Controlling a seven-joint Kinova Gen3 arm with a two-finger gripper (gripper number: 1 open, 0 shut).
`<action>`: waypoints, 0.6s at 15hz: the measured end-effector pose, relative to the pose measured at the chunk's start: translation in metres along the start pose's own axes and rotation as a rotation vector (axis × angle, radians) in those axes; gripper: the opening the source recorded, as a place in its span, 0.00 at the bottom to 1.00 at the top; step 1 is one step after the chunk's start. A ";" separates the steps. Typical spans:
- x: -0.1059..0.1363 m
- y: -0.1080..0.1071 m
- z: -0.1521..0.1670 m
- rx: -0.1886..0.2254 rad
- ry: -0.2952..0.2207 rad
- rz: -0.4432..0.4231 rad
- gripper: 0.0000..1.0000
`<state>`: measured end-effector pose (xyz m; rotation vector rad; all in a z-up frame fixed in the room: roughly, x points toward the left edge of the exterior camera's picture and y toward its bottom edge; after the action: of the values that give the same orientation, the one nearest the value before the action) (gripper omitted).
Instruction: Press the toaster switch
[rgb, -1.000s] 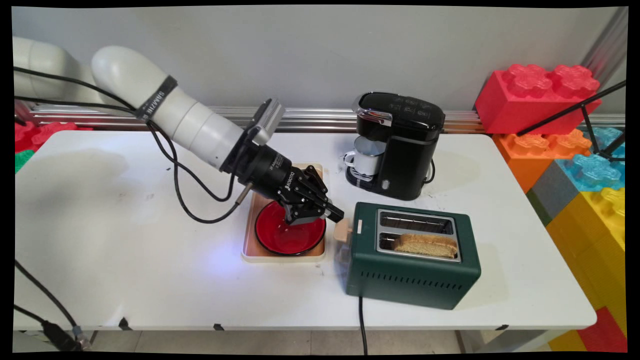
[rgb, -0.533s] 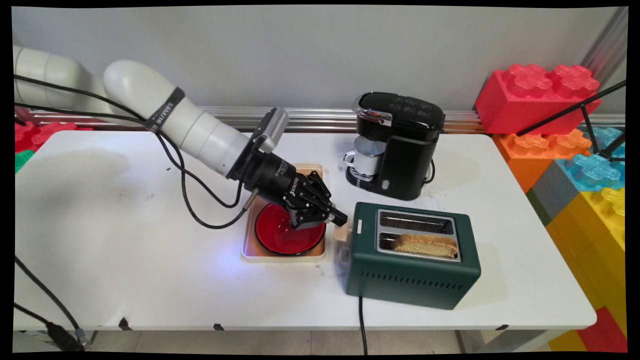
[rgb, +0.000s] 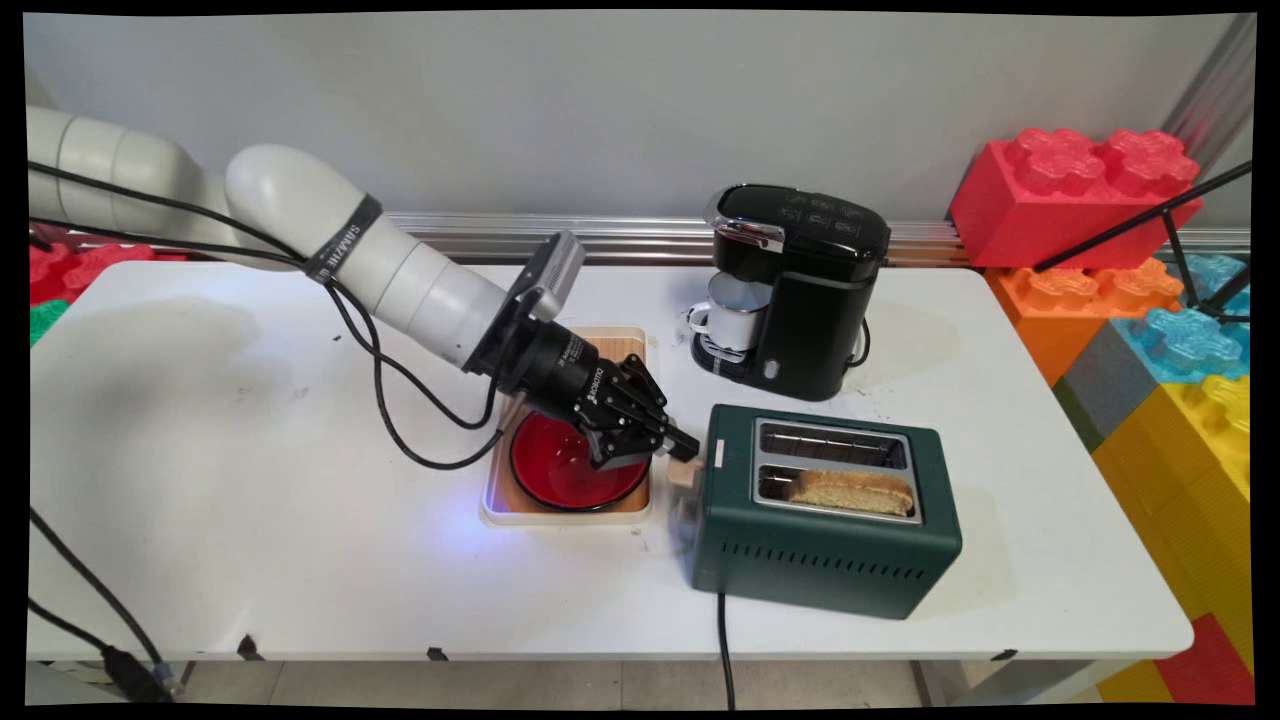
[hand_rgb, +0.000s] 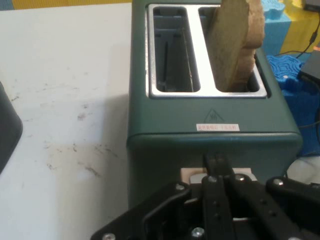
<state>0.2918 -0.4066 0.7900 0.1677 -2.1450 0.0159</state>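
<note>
Hand view shows us the gripper (hand_rgb: 215, 165) right against the end face of the green toaster (hand_rgb: 210, 115). Its two black fingers are pressed together with nothing between them, and their tips meet the pale beige lever (hand_rgb: 192, 175) that sticks out of that face. We cannot tell whether the tips bear down on the lever or only touch it.

On top of the toaster we see two slots. One slot (hand_rgb: 172, 55) is bare. The other holds a slice of bread (hand_rgb: 235, 40) that stands upright, with its upper part well clear of the metal rim.

In the main view the toaster stands near the table's right half, its lever end facing the arm. The arm comes in from the upper left and slopes down towards that end.

Under the gripper's body, just beside the toaster, a red bowl (rgb: 560, 475) sits in a wooden tray (rgb: 497, 505). The gripper passes above the bowl and we see no contact with it.

Behind the toaster stands a black coffee machine (rgb: 810, 290) with a white cup (rgb: 730, 305) under its spout, well apart from the gripper.

All of this rests on the white table (rgb: 250, 500). Large coloured toy blocks (rgb: 1080, 190) are stacked beyond its right edge.
</note>
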 end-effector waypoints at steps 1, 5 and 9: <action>-0.001 0.000 0.001 -0.001 0.000 -0.002 0.00; -0.006 0.002 0.008 -0.006 0.001 -0.007 0.00; -0.013 0.002 0.013 -0.005 -0.008 -0.012 0.00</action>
<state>0.2880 -0.4038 0.7721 0.1783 -2.1514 0.0023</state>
